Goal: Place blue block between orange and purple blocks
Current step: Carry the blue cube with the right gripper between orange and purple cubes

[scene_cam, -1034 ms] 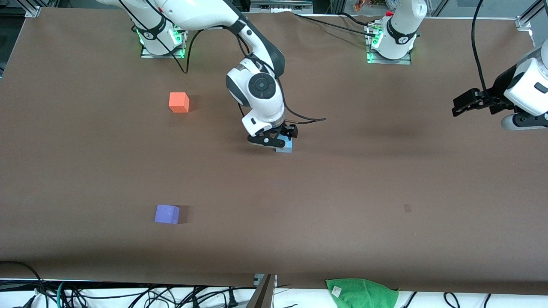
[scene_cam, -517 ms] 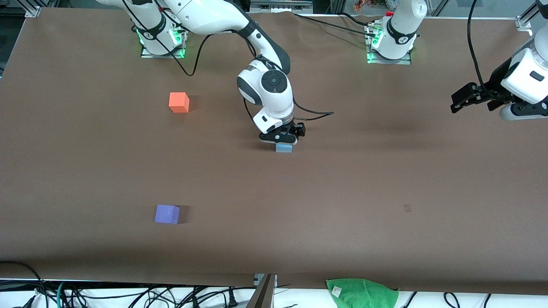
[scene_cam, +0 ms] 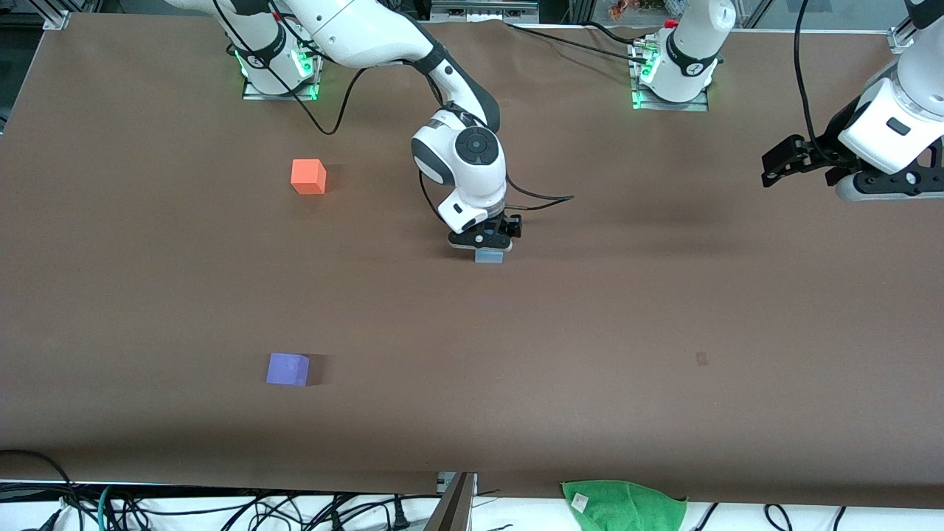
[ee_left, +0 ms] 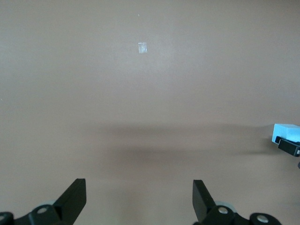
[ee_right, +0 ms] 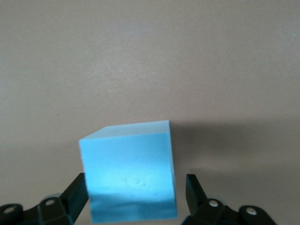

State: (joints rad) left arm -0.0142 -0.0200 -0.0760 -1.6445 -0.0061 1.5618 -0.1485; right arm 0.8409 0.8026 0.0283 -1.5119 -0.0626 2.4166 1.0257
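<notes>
The blue block point(scene_cam: 489, 257) sits on the brown table near the middle. My right gripper point(scene_cam: 485, 245) is low over it, open, with one finger on each side; the right wrist view shows the block point(ee_right: 129, 178) between the fingers with a gap at one finger point(ee_right: 194, 190). The orange block point(scene_cam: 308, 176) lies toward the right arm's end, and the purple block point(scene_cam: 287, 369) lies nearer the front camera than it. My left gripper point(scene_cam: 768, 175) is open and empty, held in the air at the left arm's end. The left wrist view shows the blue block point(ee_left: 287, 132) at its edge.
A green cloth point(scene_cam: 623, 505) lies off the table's near edge, with cables beside it. A small pale mark point(scene_cam: 701, 358) is on the table toward the left arm's end. The arm bases point(scene_cam: 671, 74) stand along the edge farthest from the front camera.
My right gripper has shifted toward the left arm's end and settled down around the blue block. My left gripper has stayed at about the same height. The blocks have not moved.
</notes>
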